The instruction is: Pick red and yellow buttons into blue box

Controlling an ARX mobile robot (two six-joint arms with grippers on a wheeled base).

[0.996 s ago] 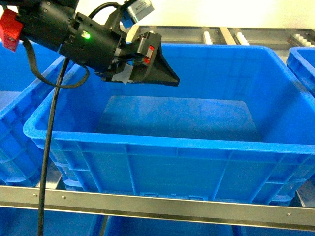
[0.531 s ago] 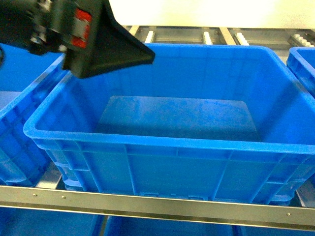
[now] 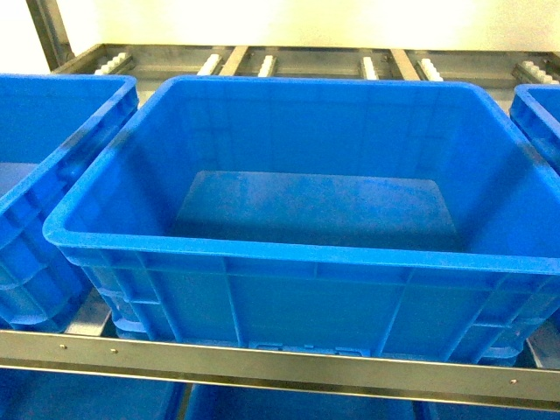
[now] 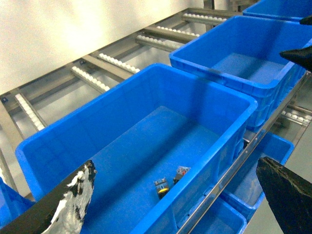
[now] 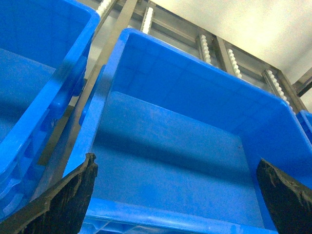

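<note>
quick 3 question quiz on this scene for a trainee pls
1. True or false: an arm shows in the head view.
2. How many small parts lie in the crate under the left wrist camera? A none, B two, C five.
3. Is the left gripper open or shut?

Key: 1 false; 2 B; 3 open.

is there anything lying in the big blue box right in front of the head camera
No, the blue box in the head view shows only its bare blue floor, with no buttons or other items inside.
</note>
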